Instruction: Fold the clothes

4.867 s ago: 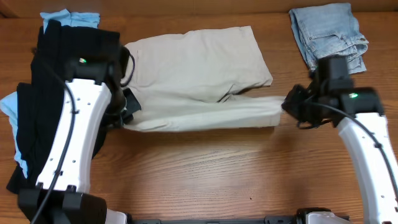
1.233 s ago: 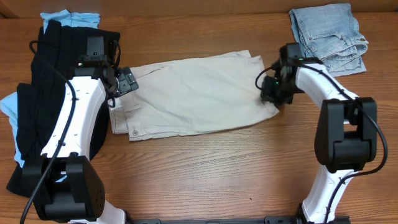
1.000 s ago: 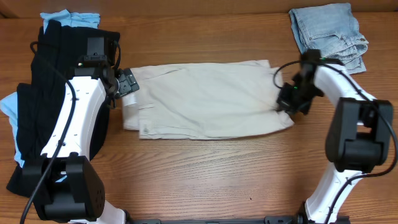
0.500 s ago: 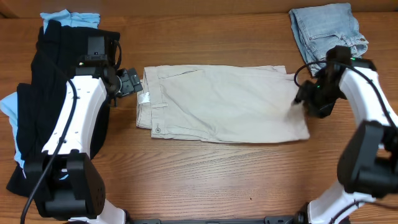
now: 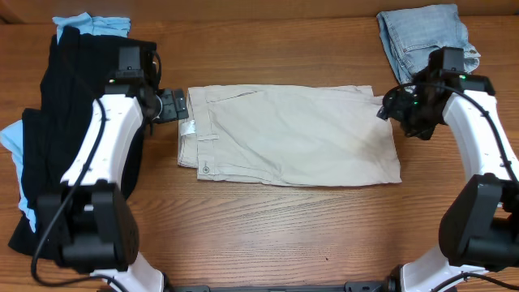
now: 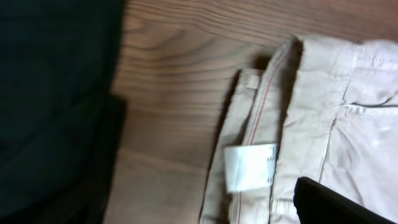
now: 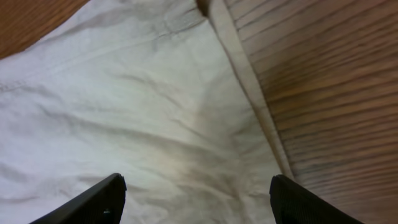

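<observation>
From overhead we see the khaki shorts (image 5: 296, 134) lying flat at the middle of the wooden table (image 5: 259, 231), folded to a rough rectangle with the waistband to the left and the leg hems to the right. The left gripper (image 5: 172, 105) sits just beside the waistband's upper corner. The right gripper (image 5: 391, 110) is at the upper hem corner. We cannot read either pair of jaws from here. A black garment (image 5: 57, 122) lies under the left arm with light-blue cloth (image 5: 91, 23) showing past its edges, and folded pale denim (image 5: 426, 40) lies at the far right corner.

In the left wrist view we find the waistband edge with a white label (image 6: 249, 167) and a red stitch line, bare wood beside it and the black garment filling the left side. Only one dark finger (image 6: 339, 202) shows, cut off at the lower corner, so we cannot tell how these jaws stand.

In the right wrist view both fingertips (image 7: 93, 200) are spread wide apart above the creased khaki cloth, gripping nothing. The hem edge runs diagonally against the wood.
</observation>
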`<action>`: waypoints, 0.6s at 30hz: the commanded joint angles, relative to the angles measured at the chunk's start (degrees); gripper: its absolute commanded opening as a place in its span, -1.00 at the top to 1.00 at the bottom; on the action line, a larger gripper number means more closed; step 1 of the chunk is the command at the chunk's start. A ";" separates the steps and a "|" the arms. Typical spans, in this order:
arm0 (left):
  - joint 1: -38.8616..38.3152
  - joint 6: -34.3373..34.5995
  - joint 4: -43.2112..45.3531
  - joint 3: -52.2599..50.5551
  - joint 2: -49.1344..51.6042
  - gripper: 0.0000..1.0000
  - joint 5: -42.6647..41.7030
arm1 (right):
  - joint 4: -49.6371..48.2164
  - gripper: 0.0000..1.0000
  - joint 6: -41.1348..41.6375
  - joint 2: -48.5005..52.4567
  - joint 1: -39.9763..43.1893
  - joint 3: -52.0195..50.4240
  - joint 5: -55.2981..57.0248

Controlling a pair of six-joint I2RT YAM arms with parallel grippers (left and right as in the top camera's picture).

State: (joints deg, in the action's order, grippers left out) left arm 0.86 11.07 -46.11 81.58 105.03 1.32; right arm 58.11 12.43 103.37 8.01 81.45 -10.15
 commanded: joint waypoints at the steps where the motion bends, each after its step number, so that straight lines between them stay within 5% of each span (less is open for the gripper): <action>1: 0.31 -8.44 1.90 -0.20 4.46 -1.00 -7.74 | -1.25 -0.55 -0.46 -0.39 -1.11 -2.43 0.00; 6: 0.28 -17.18 5.29 -0.20 7.82 -1.00 -19.45 | -4.66 -0.54 -0.46 -0.39 -1.42 -6.58 0.00; 18: 0.28 -20.09 5.03 -0.20 12.96 -1.00 -19.30 | -12.98 -0.53 -0.48 -0.39 -1.42 -13.16 1.44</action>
State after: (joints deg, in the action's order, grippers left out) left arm 0.86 -6.13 -40.77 81.36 116.33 -16.64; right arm 45.93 12.12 103.37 6.66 69.17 -9.76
